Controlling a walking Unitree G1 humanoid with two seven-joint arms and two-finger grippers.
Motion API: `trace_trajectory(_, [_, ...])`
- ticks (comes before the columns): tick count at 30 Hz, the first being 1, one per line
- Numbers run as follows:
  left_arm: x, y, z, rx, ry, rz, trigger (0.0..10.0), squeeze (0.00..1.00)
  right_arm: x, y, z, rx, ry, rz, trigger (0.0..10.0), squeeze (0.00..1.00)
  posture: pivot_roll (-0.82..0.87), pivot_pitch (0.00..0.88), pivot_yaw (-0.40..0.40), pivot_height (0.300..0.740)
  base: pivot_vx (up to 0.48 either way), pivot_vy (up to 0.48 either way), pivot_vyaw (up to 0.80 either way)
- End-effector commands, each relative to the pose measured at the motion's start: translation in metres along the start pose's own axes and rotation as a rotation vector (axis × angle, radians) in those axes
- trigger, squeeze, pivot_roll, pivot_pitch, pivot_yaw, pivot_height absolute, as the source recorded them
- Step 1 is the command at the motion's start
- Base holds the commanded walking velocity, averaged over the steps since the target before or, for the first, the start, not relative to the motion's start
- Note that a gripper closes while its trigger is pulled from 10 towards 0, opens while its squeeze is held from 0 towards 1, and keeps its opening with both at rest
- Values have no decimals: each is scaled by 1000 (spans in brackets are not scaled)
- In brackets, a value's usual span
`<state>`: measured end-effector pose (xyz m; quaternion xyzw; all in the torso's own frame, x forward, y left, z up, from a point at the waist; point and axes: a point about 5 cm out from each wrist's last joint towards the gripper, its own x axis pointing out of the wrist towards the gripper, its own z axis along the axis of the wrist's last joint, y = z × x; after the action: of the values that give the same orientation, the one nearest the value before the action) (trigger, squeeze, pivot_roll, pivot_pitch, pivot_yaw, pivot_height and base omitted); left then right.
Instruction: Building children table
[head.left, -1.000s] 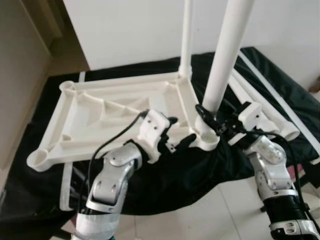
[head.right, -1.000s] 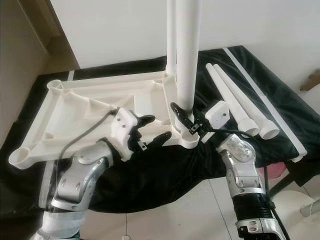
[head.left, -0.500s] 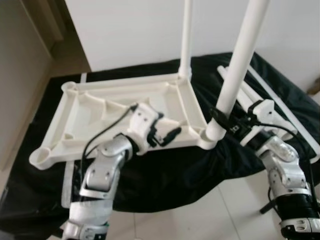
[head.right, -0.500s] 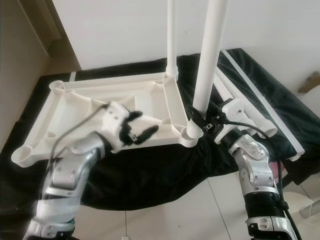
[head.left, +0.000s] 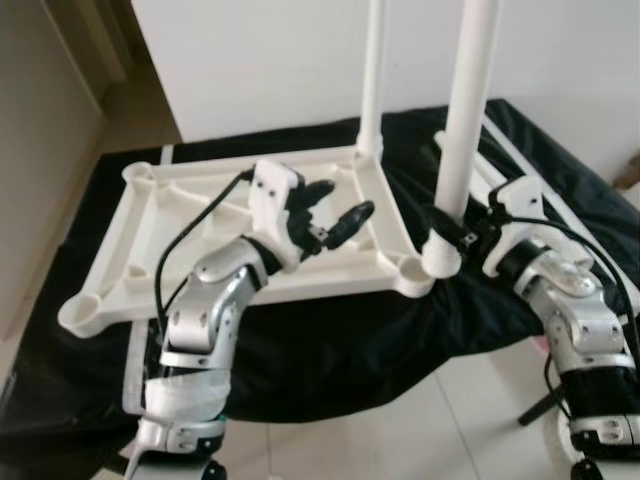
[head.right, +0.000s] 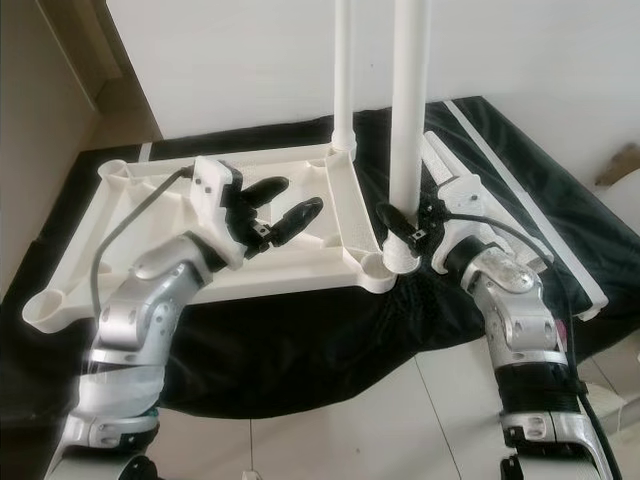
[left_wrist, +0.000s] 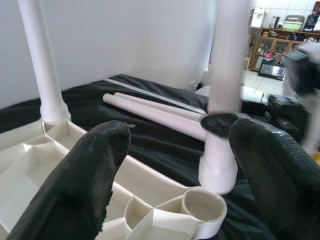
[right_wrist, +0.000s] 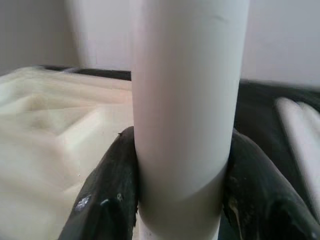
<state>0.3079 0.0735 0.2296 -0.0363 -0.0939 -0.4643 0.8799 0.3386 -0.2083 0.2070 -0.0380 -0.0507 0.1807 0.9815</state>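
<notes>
While one leg (head.left: 374, 75) stands fitted in the upturned tabletop (head.left: 180, 235), my right gripper (head.right: 405, 228) pinches a second leg (head.right: 408, 110) beside its empty corner socket (left_wrist: 202, 206); my left gripper (head.left: 335, 208) hovers spread.

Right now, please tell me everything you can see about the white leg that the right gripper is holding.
The white leg is a long, smooth round tube, plastic by its look, widening to a flared foot at the bottom. It stands nearly upright, its top past the picture's edge. The right gripper clamps it low on the shaft, one black finger on each side. Its foot sits just outside the empty corner socket of the upturned tabletop, not in it.
</notes>
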Motion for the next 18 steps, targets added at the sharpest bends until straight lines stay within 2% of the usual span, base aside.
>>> trace_trajectory(1, [2,-1,-2,-15,18,-34,10000,0,5,-6,6,45,28,-75,10000,0,4,0,62,740,0,0,0])
trace_trajectory(2, [4,-1,-3,-33,20,-27,10000,0,11,-8,8,65,81,-124,10000,0,4,0,61,740,0,0,0])
trace_trajectory(6, [7,-2,-5,-54,23,-15,10000,0,17,-11,11,52,151,-200,10000,0,6,0,57,740,0,0,0])
trace_trajectory(7, [7,-2,-6,-65,23,-11,10000,0,19,-14,11,32,213,-259,10000,0,7,0,55,740,0,0,0])
trace_trajectory(9, [6,-3,-6,-94,15,-5,10000,0,22,-20,8,70,329,-327,10000,0,10,0,50,740,0,0,0])
trace_trajectory(11, [6,-3,-6,-94,15,-5,10000,0,22,-20,8,70,329,-327,10000,0,10,0,50,740,0,0,0])
trace_trajectory(12, [6,-4,-6,-107,9,-3,10000,0,24,-22,5,115,389,-354,10000,0,11,0,49,740,0,0,0])
trace_trajectory(15, [5,-4,-5,-115,5,0,10000,0,25,-23,3,153,436,-365,10000,0,11,0,49,740,0,0,0])
trace_trajectory(18, [2,-3,-10,-152,16,32,10000,0,27,-26,-6,186,589,-344,10000,0,16,0,42,740,0,0,0])
